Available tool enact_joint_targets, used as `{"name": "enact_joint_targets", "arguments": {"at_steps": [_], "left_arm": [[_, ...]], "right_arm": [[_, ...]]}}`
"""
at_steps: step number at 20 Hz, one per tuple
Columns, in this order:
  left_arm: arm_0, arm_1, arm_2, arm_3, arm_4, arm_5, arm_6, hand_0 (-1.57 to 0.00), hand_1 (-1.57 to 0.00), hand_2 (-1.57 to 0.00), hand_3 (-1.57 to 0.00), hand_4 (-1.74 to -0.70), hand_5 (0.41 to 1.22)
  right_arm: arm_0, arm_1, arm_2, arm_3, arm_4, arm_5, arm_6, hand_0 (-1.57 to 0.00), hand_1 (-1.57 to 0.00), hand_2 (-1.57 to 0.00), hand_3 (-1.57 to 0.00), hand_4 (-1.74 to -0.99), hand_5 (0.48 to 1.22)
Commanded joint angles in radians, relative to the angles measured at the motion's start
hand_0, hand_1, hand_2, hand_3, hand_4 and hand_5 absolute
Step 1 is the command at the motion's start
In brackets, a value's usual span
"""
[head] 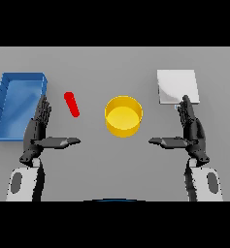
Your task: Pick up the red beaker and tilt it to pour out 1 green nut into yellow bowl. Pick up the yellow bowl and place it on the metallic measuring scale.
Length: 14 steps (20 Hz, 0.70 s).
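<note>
Grey bench [111, 164]: red beaker [72, 104] just beyond released left hand [37, 131]; yellow bowl [123, 116] between it and released right hand [191, 130]; scale [177, 86] beyond the right hand.

Plain grey table [92, 169] (evenly lit, matte), filling the whole view

I'm holding both arms up from the lower edge — my left hand [36, 128] and right hand [191, 130] are hovering apart, fingers stretching straight forward, thumbs pointing inward toward each other — gripping nothing.
</note>
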<state>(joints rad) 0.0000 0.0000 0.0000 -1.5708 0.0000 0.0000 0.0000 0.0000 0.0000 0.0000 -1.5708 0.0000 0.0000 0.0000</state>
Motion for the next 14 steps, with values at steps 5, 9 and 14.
{"name": "enact_joint_targets", "arguments": {"at_steps": [5, 9, 14], "left_arm": [[0.049, -0.007, -0.020, -0.040, -0.006, -0.005, -0.010, 0.00, 0.00, 0.00, 0.00, -1.20, 0.677], [0.125, 0.039, -0.094, -0.151, -0.087, -0.038, -0.002, 0.00, 0.00, 0.00, 0.00, -1.20, 0.677], [0.157, 0.044, -0.119, -0.177, -0.128, -0.029, 0.015, 0.00, 0.00, 0.00, 0.00, -1.18, 0.660]], "right_arm": [[0.000, -0.002, -0.001, 0.001, -0.002, -0.001, -0.002, 0.00, 0.00, 0.00, 0.00, -1.177, 0.572], [0.033, -0.073, 0.064, -0.051, 0.149, -0.014, -0.037, 0.00, 0.00, 0.00, 0.00, -1.183, 0.576], [0.059, -0.081, 0.077, -0.077, 0.153, 0.000, -0.048, 0.00, 0.00, 0.00, 0.00, -1.206, 0.585]]}}
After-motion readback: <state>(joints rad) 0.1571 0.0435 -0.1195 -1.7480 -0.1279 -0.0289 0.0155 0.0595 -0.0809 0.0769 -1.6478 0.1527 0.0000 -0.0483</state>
